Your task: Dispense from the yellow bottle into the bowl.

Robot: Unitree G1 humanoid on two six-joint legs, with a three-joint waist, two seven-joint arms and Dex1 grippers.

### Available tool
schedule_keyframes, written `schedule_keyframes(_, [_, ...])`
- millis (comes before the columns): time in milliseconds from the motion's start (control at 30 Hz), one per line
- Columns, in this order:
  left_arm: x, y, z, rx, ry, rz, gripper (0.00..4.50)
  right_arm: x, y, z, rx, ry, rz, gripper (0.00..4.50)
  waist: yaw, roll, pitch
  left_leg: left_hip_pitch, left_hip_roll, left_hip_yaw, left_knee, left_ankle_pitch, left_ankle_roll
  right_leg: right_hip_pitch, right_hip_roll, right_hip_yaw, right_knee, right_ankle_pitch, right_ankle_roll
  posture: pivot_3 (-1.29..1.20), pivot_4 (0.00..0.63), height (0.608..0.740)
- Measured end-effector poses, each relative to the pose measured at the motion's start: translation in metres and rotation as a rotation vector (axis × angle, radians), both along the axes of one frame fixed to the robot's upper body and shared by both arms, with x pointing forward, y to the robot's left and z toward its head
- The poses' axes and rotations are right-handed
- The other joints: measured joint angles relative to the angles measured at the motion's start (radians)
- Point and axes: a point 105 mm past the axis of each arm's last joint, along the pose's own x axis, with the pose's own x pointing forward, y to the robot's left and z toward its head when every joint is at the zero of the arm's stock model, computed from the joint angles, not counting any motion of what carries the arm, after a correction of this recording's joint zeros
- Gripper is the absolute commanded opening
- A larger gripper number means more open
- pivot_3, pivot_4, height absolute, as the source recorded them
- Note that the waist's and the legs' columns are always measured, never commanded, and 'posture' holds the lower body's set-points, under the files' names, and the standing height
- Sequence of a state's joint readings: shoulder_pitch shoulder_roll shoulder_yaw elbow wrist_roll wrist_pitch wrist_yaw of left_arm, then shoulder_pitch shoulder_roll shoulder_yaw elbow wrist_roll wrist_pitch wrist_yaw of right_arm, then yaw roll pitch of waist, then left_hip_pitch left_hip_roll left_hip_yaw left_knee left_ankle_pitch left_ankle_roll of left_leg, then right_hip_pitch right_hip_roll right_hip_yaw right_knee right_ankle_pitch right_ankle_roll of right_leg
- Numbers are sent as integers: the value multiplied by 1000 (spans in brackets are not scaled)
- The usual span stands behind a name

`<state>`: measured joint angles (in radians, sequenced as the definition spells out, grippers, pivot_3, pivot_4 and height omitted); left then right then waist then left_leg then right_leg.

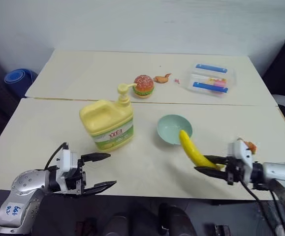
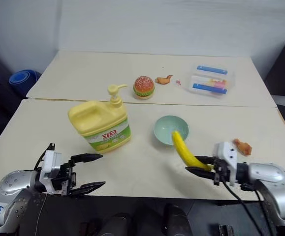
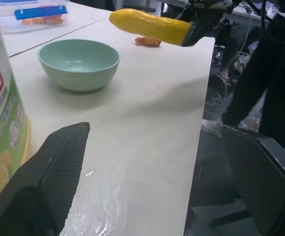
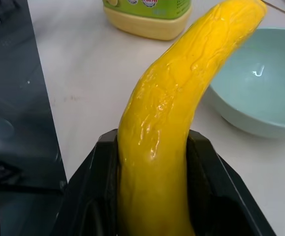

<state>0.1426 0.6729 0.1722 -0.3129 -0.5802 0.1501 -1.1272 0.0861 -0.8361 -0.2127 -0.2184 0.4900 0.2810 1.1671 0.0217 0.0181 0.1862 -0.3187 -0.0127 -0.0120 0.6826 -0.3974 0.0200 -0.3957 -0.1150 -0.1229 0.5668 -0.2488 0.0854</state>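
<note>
Tabletop bears the yellow bottle (image 1: 107, 123) upright, spout toward the burger (image 1: 143, 85).

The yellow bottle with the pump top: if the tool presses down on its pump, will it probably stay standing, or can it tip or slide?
The yellow bottle looks squat with a broad base, so it probably stays upright. Its pump sits off-centre near one edge, so a hard press might rock it. The table looks smooth, so it may slide when pushed sideways.
</note>
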Motion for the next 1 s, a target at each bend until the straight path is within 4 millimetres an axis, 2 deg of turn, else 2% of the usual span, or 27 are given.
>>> schedule_keyframes(133, [3, -5, 0, -11, -5, -20, 4500, 39, -69, -12, -122, -73, -277, 1306, 1, 0, 0, 2, -1, 2, 0, 1, 0, -1, 0, 1, 1, 1, 0, 0, 150, 740])
schedule_keyframes(167, [4, -8, 1, -14, -10, -29, 4500, 47, -88, -21, -165, -74, -350, 1306, 0, 0, 0, 2, -1, 2, 0, 1, 0, -2, 0, 1, 1, 1, 0, 0, 150, 740])
schedule_keyframes(233, [8, -10, 3, -16, -27, -36, 4500, 56, -110, -40, -234, -43, -436, 1306, 1, 0, 0, 1, -1, 2, 0, 2, -1, -3, 1, 1, 1, 1, -1, 0, 150, 740])
schedule_keyframes(300, [10, -11, 5, -16, -39, -39, 4500, 56, -120, -56, -260, -7, -465, 2034, 0, 3, 0, 1, -1, 3, 0, 4, -2, -3, 1, 1, 2, 1, 0, 0, 150, 740])
schedule_keyframes(367, [13, -11, 4, -18, -43, -33, 4500, 56, -123, -62, -251, 12, -468, 2649, -1, 3, 0, 1, -1, 4, 0, 4, -1, -3, 1, 1, 5, 1, 0, 0, 150, 740])
schedule_keyframes(533, [12, -9, 1, -32, -16, -22, 4500, 54, -122, -52, -269, -32, -397, 4354, -6, 3, 0, 2, -1, 6, 1, 4, -1, -2, 1, 5, 2, 2, 1, 0, 150, 740])
schedule_keyframes(567, [10, -7, 0, -39, -1, -12, 4500, 55, -120, -46, -268, -56, -378, 4436, -9, 4, 1, 2, 0, 6, 1, 4, -1, -2, 1, 5, 2, 2, 1, 0, 150, 740])
schedule_keyframes(633, [7, -3, -4, -43, 19, 9, 4500, 60, -104, -25, -231, -128, -317, 4436, -17, 4, 1, 2, 0, 6, 0, 4, -2, -2, 1, 5, 3, 2, 1, 0, 150, 740])
schedule_keyframes(700, [7, -3, -5, -45, 23, 19, 4500, 64, -79, -3, -181, -196, -225, 4436, -20, 4, 1, 2, 1, 6, 1, 4, -2, -2, 1, 5, 3, 2, 1, 0, 150, 740])
schedule_keyframes(767, [7, -2, -5, -53, 22, 38, 4500, 65, -36, 15, -95, -209, -98, 4436, -22, 4, 1, 3, 2, 5, 0, 3, -3, -2, 1, 5, 3, 1, 1, 0, 150, 740])
schedule_keyframes(800, [8, -3, -4, -59, 17, 45, 4500, 64, -6, 19, -52, -202, -12, 4436, -22, 3, 1, 3, 2, 5, 0, 3, -4, -2, 2, 5, 3, 1, 0, 0, 150, 740])
schedule_keyframes(900, [7, -6, -2, -62, 4, 49, 4500, 63, 38, 11, -49, -139, 106, 4436, -15, 3, 1, 3, 2, 4, 0, 3, -3, -3, 1, 4, 2, 1, 0, 0, 150, 740])
schedule_keyframes(1000, [9, -6, -1, -64, 0, 62, 4500, 72, 67, -3, -87, -119, 139, 4436, -3, 3, 0, 0, 0, 4, 0, 3, -3, -7, 1, 5, 2, 1, 0, 0, 150, 740])
